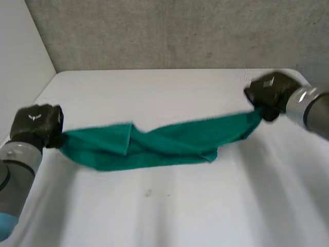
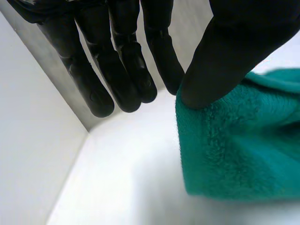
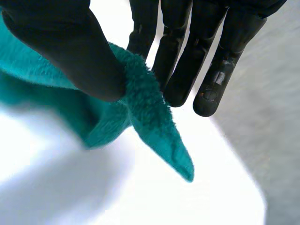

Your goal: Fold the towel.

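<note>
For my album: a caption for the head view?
The left hand and right hand pinch opposite ends of a green towel over the white table.

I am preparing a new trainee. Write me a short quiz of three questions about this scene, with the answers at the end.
1. True or false: the towel lies neatly folded on the table, with no hand on it.
2. Which hand holds the towel end that is nearer the wall? A) left hand B) right hand C) neither
3. In the right wrist view, what presses the towel's corner against the fingers?

Key
1. False: it hangs bunched between both hands, one at each end.
2. B
3. The thumb.
</note>
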`<state>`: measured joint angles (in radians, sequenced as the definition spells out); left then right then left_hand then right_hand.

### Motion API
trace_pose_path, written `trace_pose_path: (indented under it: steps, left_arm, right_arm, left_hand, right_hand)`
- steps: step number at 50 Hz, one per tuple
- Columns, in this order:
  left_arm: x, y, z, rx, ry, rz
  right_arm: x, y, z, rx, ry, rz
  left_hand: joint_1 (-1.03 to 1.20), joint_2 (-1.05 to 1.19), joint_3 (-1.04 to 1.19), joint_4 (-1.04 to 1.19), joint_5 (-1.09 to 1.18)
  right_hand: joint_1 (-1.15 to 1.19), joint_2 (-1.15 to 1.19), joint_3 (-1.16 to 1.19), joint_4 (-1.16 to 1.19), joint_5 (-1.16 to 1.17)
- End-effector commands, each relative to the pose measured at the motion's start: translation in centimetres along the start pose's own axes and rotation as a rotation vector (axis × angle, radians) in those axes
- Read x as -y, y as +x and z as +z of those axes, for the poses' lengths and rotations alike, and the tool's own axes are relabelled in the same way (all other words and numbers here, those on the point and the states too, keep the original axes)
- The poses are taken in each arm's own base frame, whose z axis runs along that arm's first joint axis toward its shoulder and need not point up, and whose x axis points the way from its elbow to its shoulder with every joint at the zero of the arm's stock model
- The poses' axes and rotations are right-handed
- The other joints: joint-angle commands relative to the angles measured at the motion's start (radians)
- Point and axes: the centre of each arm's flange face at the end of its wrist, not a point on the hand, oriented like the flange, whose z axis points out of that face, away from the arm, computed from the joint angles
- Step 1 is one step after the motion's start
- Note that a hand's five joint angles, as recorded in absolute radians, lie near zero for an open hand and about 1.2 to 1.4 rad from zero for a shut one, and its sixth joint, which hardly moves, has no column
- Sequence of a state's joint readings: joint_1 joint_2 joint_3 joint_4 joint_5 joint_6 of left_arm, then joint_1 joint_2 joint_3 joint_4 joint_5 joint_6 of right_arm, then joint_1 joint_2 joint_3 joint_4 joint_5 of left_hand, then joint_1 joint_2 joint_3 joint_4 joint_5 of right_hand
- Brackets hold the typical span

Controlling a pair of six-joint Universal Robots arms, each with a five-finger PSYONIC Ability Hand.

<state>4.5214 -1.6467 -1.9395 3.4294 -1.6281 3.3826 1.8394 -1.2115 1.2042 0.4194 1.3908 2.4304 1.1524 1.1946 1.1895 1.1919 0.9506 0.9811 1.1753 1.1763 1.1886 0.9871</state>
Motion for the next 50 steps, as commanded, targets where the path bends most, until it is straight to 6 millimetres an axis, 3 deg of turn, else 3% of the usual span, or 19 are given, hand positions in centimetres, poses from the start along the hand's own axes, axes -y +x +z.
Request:
trace_pose_path:
  steps: [1,4,8,11,14,15,16,18,20,23,25,26,29,34,36,41,50]
  left_arm:
    - [-2.1,0.5,2.1,-0.041,-0.112,0.077]
    - [-2.1,0.8,3.4,-0.045,-0.105,0.094]
    - [-0.5,1.2,6.0,-0.039,-0.028,0.08]
    - [1.0,1.6,7.7,-0.03,0.05,0.082]
    - [1.0,1.9,8.4,-0.029,0.063,0.094]
    - [0.7,1.9,8.5,-0.031,0.056,0.096]
    - [0.1,2.1,8.4,-0.036,0.034,0.101]
    - [-0.3,2.2,8.2,-0.043,0.015,0.11]
    - [-1.3,2.5,7.1,-0.065,-0.037,0.145]
    - [-2.3,3.3,5.5,-0.108,-0.085,0.191]
    - [-1.6,4.8,3.5,-0.156,-0.069,0.223]
    - [-1.6,4.8,3.5,-0.156,-0.069,0.224]
    - [0.9,7.1,0.3,-0.226,0.025,0.234]
    - [2.9,9.2,-1.6,-0.272,0.098,0.19]
    - [3.4,10.2,-1.4,-0.282,0.11,0.15]
    - [1.9,12.9,0.9,-0.29,0.055,0.107]
    - [0.2,14.8,5.8,-0.245,-0.04,0.071]
  right_arm:
    - [-4.1,-1.7,1.8,0.057,-0.219,-0.134]
    - [-3.5,-0.9,3.5,-0.023,-0.164,-0.141]
    - [-1.6,0.5,5.1,-0.134,-0.04,-0.091]
    - [-0.9,1.2,5.3,-0.169,0.0,-0.04]
    - [-0.8,0.9,5.1,-0.154,0.014,0.01]
    - [-0.9,0.8,5.0,-0.153,0.01,0.02]
    - [-1.0,0.6,4.8,-0.145,0.007,0.028]
    - [-1.1,0.3,4.4,-0.141,0.004,0.029]
    - [-1.3,0.0,4.1,-0.136,0.0,0.03]
    - [-1.9,-0.5,3.9,-0.133,-0.004,0.032]
    - [-2.1,-0.7,3.9,-0.134,-0.002,0.031]
    - [-2.1,-0.7,3.9,-0.134,-0.002,0.031]
    - [-2.5,-1.0,4.0,-0.131,-0.009,0.033]
    - [-2.9,-1.4,3.8,-0.123,-0.016,0.035]
    - [-3.0,-1.5,3.7,-0.12,-0.02,0.035]
    - [-3.1,-1.7,3.5,-0.116,-0.022,0.035]
    - [-3.4,-1.9,3.5,-0.112,-0.03,0.035]
  left_hand:
    - [0.244,0.202,0.207,0.204,0.271]
    - [0.244,0.202,0.207,0.204,0.271]
    - [0.244,0.202,0.207,0.204,0.271]
    - [0.244,0.202,0.207,0.204,0.271]
    - [0.244,0.202,0.207,0.204,0.271]
    - [0.154,0.112,0.117,0.115,0.181]
    - [-0.294,-0.337,-0.331,-0.334,-0.267]
    - [-0.749,-0.791,-0.786,-0.788,-0.722]
    - [-0.895,-0.937,-0.932,-0.934,-0.867]
    - [-0.909,-0.952,-0.947,-0.949,-0.882]
    - [-0.918,-0.961,-0.955,-0.958,-0.891]
    - [-0.918,-0.961,-0.955,-0.958,-0.891]
    - [-0.907,-0.949,-0.944,-0.946,-0.879]
    - [-0.868,-0.911,-0.906,-0.908,-0.841]
    - [-0.827,-0.87,-0.865,-0.867,-0.8]
    - [-0.754,-0.796,-0.791,-0.794,-0.727]
    - [-0.689,-0.732,-0.727,-0.729,-0.662]
  right_hand:
    - [0.415,0.221,0.22,0.208,0.235]
    - [0.415,0.221,0.22,0.208,0.235]
    - [0.415,0.221,0.22,0.208,0.235]
    - [0.415,0.221,0.22,0.208,0.235]
    - [0.415,0.221,0.22,0.208,0.235]
    - [0.415,0.221,0.22,0.208,0.235]
    - [0.415,0.221,0.22,0.208,0.235]
    - [0.415,0.221,0.22,0.208,0.235]
    - [0.415,0.221,0.22,0.208,0.235]
    - [0.415,0.221,0.22,0.208,0.235]
    - [0.415,0.221,0.22,0.208,0.235]
    - [0.415,0.221,0.22,0.208,0.235]
    - [0.415,0.221,0.22,0.208,0.235]
    - [0.415,0.221,0.22,0.208,0.235]
    - [0.415,0.221,0.22,0.208,0.235]
    - [0.415,0.221,0.22,0.208,0.235]
    - [0.415,0.221,0.22,0.208,0.235]
